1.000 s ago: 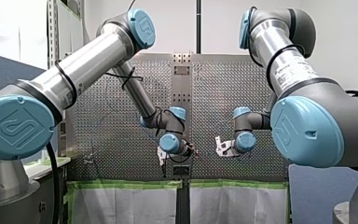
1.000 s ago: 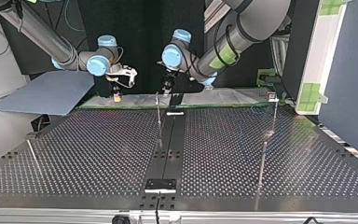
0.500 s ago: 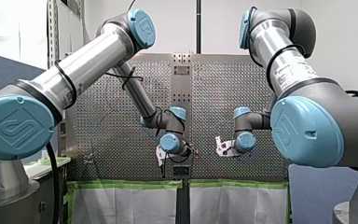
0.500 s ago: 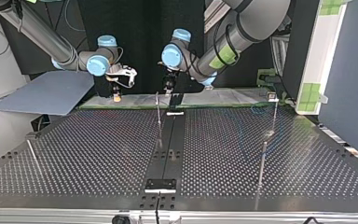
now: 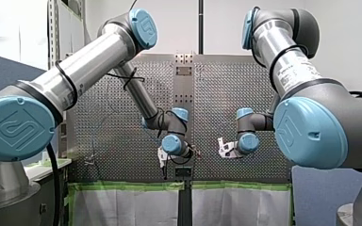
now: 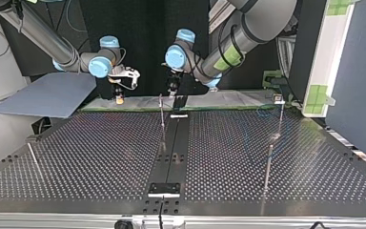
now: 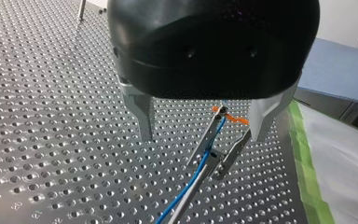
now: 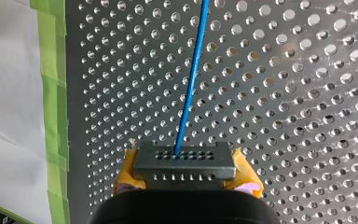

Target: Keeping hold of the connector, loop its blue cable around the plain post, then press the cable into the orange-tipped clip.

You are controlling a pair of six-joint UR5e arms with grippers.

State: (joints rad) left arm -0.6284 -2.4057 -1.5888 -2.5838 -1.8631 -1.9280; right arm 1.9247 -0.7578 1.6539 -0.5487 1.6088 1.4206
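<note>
Grey connector [image 8: 185, 163], two rows of pinholes, one blue cable [image 8: 192, 79] leaving it; my right gripper [image 8: 186, 178] clamps it. My left gripper [image 7: 200, 135] gapes wide.

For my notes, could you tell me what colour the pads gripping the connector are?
Yellow-orange; the pads flanking the connector show best in the right wrist view.

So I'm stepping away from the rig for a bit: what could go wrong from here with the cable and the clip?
1. My left gripper stands open, its metal fingers either side of the orange-tipped clip. A slightly off descent might strike the clip or nip the blue cable lying along it.
2. My right gripper holds the connector by its ends between yellow pads. A tug on the cable could perhaps twist it loose.
</note>
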